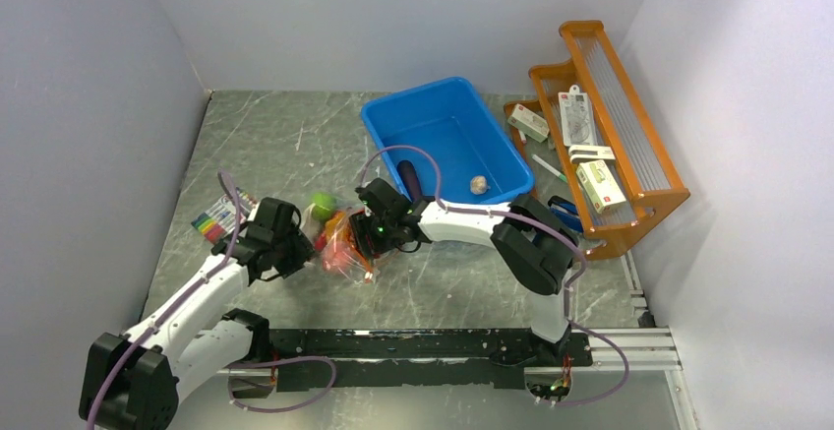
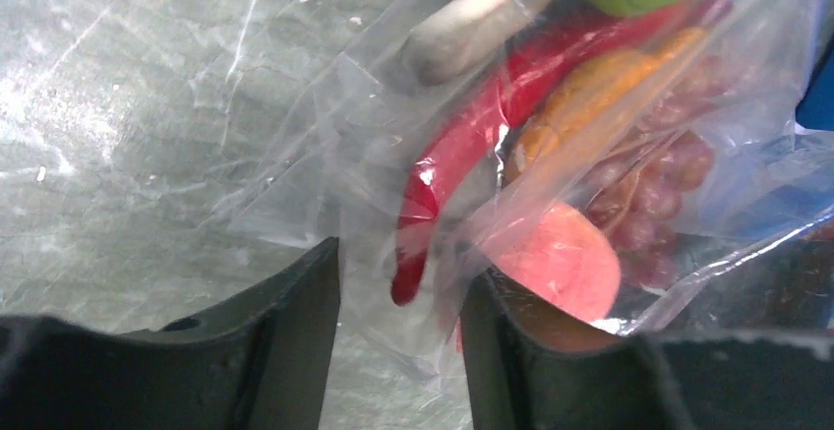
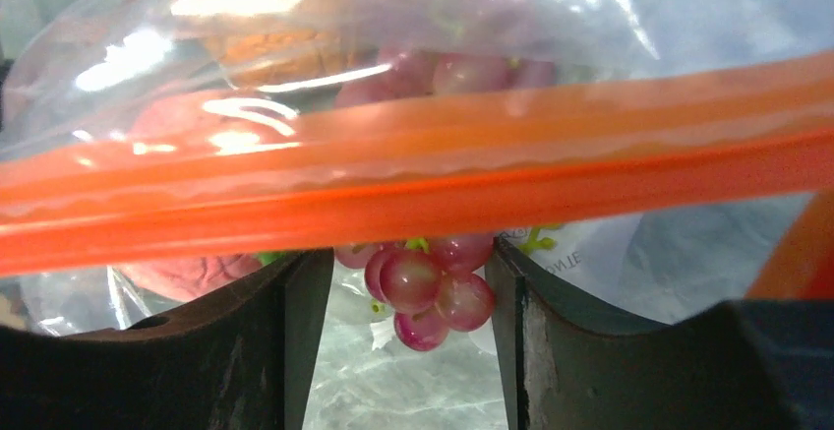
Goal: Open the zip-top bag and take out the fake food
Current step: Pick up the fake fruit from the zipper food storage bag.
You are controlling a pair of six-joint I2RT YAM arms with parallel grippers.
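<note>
Partly done: eggplant [image 1: 408,179], beige bulb [image 1: 479,185] lay in blue bin [image 1: 388,120] beyond right claw [image 3: 408,253]. Left to remove: grapes [image 3: 428,287], peach [image 2: 561,258] were inside zip-top bag [image 1: 344,248] between left claw [image 2: 401,268] and right claw. Both claws stood apart, clamping nothing; zip strip [image 3: 413,184] crossed right jaws.

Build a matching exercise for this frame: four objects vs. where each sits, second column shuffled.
Objects:
1. zip-top bag
2. marker pack
3. beige bulb
4. wooden rack

Places:
A. inside the blue bin
B. against the right wall
C. mid-table, holding grapes
D. left side of the table

Pairs: 1-C, 2-D, 3-A, 4-B
</note>
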